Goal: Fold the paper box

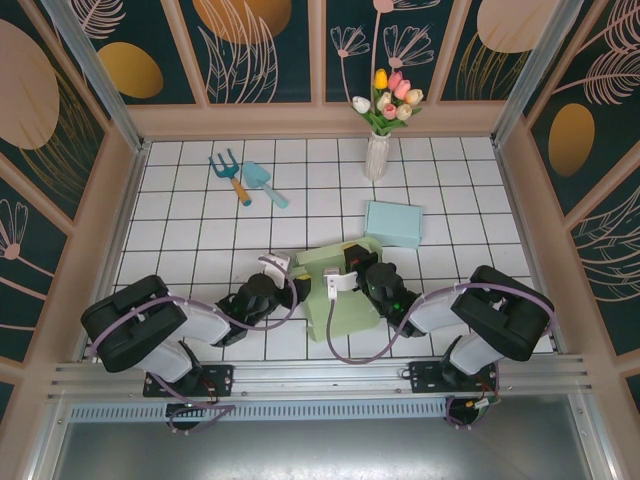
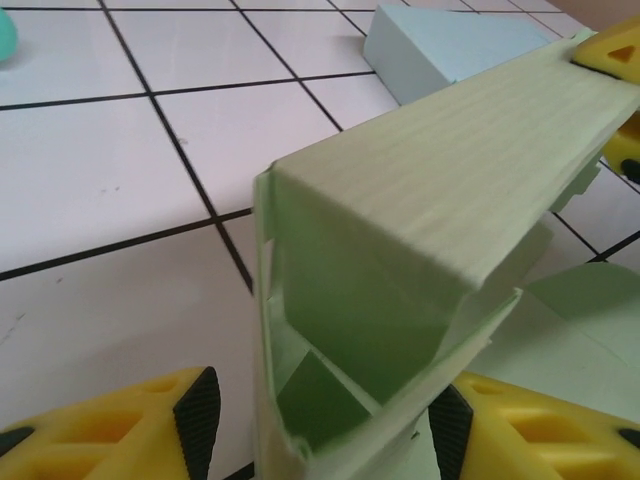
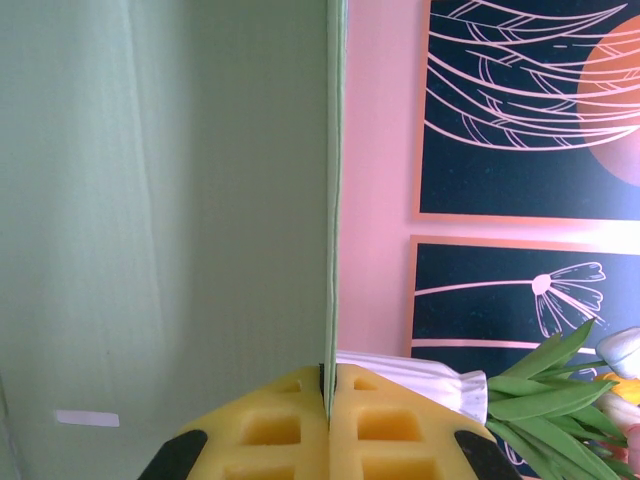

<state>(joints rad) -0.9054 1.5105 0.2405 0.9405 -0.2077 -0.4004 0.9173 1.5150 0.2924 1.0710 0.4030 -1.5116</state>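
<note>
The pale green paper box lies partly folded on the white tiled table, between the two arms. In the left wrist view its near end stands up as a hollow wall with loose flaps inside. My left gripper straddles that end. Its right pad touches a flap, while the left pad stands clear of the wall. My right gripper is shut on the upright edge of a green panel at the box's far side.
A light blue box sits just behind the green one. A white vase of tulips stands at the back. A small garden fork and a teal trowel lie at the back left. Walls enclose the table.
</note>
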